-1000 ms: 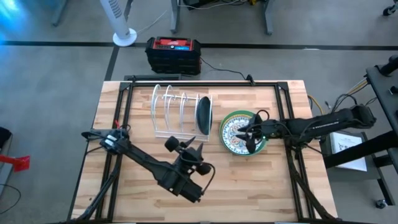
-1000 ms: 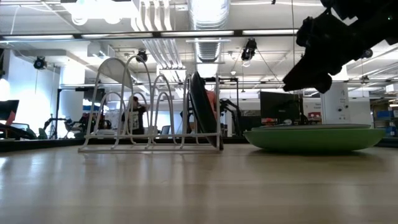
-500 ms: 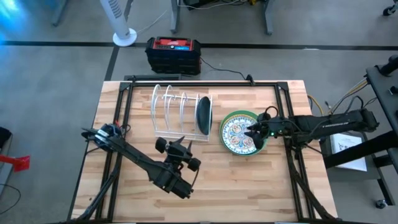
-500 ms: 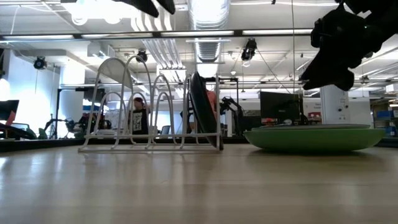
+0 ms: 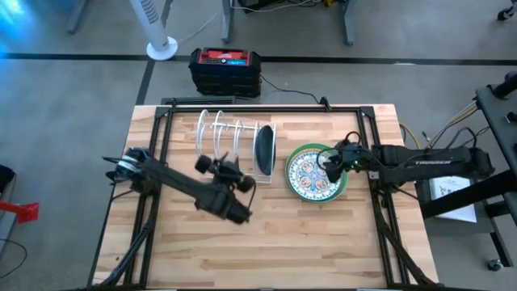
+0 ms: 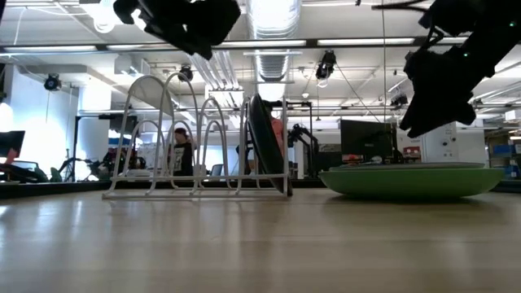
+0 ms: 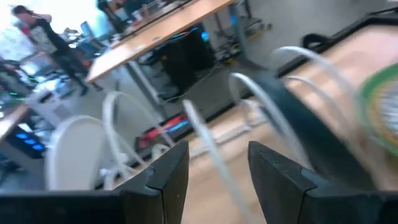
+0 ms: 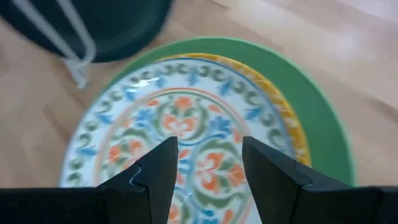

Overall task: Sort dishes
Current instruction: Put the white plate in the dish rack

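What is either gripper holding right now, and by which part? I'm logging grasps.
Nothing is held. The right gripper hangs open above the floral plate; the left gripper is open and empty near the wire rack.

1. Your left arm reaches in from the table's left edge, stretched diagonally toward the middle.
2. Your left gripper sits raised above the tabletop, its fingers parted and empty.
3. Your right arm extends in from the right side, held nearly level.
4. Your right gripper hangs raised, fingers spread, gripping nothing.
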### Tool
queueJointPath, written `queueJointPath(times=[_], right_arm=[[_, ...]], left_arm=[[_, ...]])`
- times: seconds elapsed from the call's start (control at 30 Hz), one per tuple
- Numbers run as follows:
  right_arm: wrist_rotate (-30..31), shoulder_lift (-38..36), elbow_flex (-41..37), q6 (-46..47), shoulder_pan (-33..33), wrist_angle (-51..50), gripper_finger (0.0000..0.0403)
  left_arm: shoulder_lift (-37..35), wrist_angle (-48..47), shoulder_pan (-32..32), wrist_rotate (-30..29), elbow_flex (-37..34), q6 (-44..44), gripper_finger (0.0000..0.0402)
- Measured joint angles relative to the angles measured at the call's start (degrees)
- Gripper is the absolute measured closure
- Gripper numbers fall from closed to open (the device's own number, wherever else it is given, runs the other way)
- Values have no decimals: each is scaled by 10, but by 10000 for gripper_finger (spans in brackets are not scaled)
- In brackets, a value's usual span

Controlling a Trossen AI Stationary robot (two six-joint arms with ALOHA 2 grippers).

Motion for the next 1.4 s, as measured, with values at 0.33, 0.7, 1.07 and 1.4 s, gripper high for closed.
queueJointPath(times=[0.33,0.7,1.07,1.4], right_arm=[[1,53,0,-5,-77,-19,234],[-50,148,15,-62,-147,38,231],[-98,172,16,-95,-148,1,234],[-98,124,16,-144,-147,-20,244]], left_arm=[[-139,4,25,-30,-90,60,247],[-237,174,87,-50,-172,234,247],[-235,354,90,116,-155,392,247],[-161,755,80,468,-126,746,248]])
